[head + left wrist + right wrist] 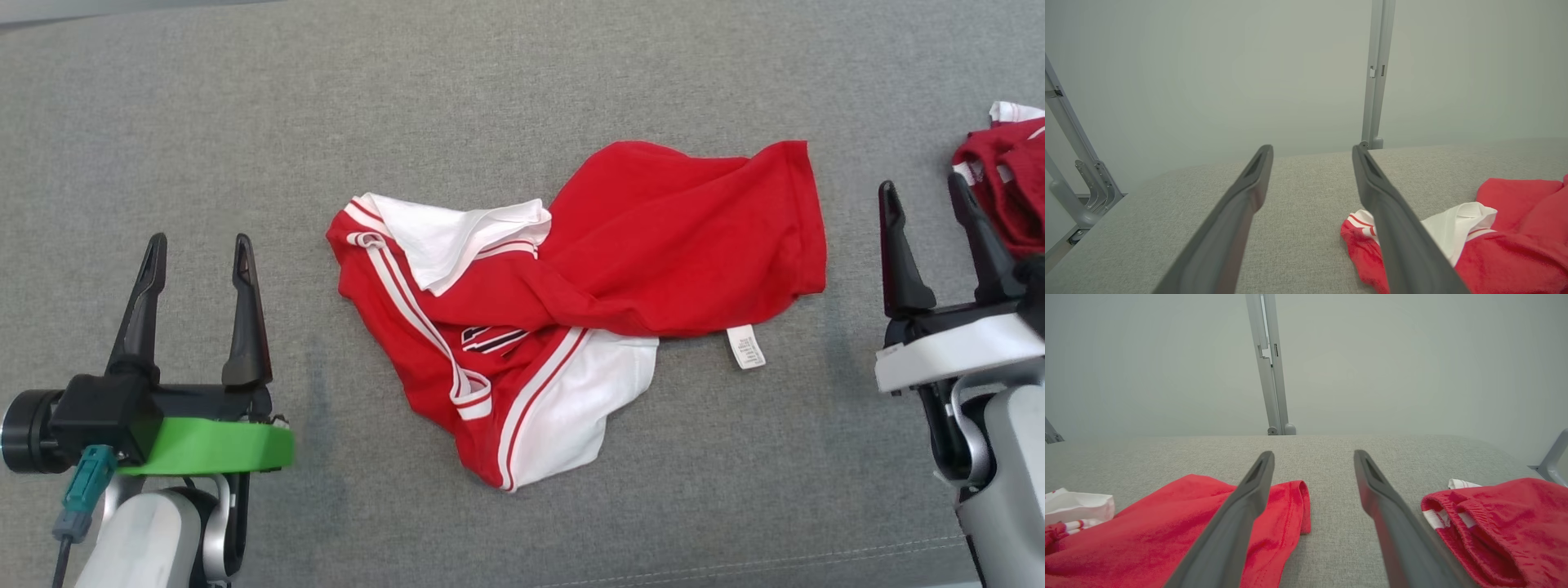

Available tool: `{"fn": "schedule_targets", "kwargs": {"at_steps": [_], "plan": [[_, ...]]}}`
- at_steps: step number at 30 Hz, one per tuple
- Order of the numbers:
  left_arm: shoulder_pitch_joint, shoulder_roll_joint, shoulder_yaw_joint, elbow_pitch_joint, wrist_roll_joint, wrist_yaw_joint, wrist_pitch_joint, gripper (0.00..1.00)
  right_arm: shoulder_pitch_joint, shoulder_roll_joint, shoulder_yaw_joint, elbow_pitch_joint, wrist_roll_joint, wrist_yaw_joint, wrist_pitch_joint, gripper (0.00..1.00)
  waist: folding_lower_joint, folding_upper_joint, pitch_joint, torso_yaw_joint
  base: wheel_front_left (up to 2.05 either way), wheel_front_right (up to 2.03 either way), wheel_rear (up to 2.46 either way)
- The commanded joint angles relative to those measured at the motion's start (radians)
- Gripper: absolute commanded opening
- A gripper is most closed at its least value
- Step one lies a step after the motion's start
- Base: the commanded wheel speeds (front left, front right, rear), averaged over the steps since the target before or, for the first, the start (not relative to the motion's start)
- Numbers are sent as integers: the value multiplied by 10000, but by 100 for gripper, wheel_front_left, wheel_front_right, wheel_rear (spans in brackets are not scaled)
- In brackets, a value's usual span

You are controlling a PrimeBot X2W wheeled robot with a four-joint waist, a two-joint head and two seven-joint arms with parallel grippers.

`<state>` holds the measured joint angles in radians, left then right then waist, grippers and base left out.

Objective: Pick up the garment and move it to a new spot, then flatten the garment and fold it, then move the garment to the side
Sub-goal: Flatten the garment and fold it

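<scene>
A red garment [620, 269] with white sleeves and white stripes lies crumpled in the middle of the grey padded surface [490, 90], a white care label sticking out at its lower right. My left gripper [198, 249] hovers open to the left of it, holding nothing. My right gripper [927, 196] stands open just right of the garment's red hem, also with nothing between its fingers. In the left wrist view the garment [1506, 241] lies at the lower right, beside the left gripper [1312, 153]. In the right wrist view its hem [1290, 506] lies partly behind the right gripper's left finger.
A second red and white piece of clothing [1008, 175] lies bunched at the right edge, close beside my right fingers; it shows again as the bunched clothing [1498, 522] in the right wrist view. Grey metal posts [1378, 73] stand behind the surface's far edge.
</scene>
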<state>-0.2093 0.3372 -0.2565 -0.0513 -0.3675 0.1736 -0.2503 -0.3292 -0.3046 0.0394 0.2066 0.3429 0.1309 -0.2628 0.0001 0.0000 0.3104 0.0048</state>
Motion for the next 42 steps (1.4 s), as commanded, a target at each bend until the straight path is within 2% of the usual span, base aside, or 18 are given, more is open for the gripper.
{"fn": "schedule_targets", "kwargs": {"at_steps": [1, 10, 23, 27, 36, 42], "plan": [[119, 76, 29, 21, -27, 44, 10, 100, 240, 60, -10, -119, -125, -3, -31, 100, -1, 0, -248, -199, 0, 0, 0], [675, 101, -1, -74, -187, 211, 159, 100, 1462, 638, 86, -1018, -639, -3, -33, 100, -1, 0, -626, -349, 0, 0, 0], [553, 116, -185, -212, -236, 185, 244, 100, 1596, 807, -26, -1351, -635, -3, 189, 100, -1, 0, -592, -270, 0, 0, 0], [256, 116, -621, -260, -94, -130, 513, 100, 1594, 848, -34, -1384, -606, -3, 213, 100, -1, 0, -477, -291, 0, 0, 0], [-1182, -19, -2175, 966, -299, -1602, 2447, 100, 1265, 997, 261, -1314, -549, -3, 184, 100, -1, 0, -14, -686, 0, 0, 0], [-1859, 53, -2464, 1950, -365, -2074, 3036, 100, 1146, 1114, 297, -1174, -497, -3, 119, 100, -1, 0, 203, -995, 0, 0, 0]]}}
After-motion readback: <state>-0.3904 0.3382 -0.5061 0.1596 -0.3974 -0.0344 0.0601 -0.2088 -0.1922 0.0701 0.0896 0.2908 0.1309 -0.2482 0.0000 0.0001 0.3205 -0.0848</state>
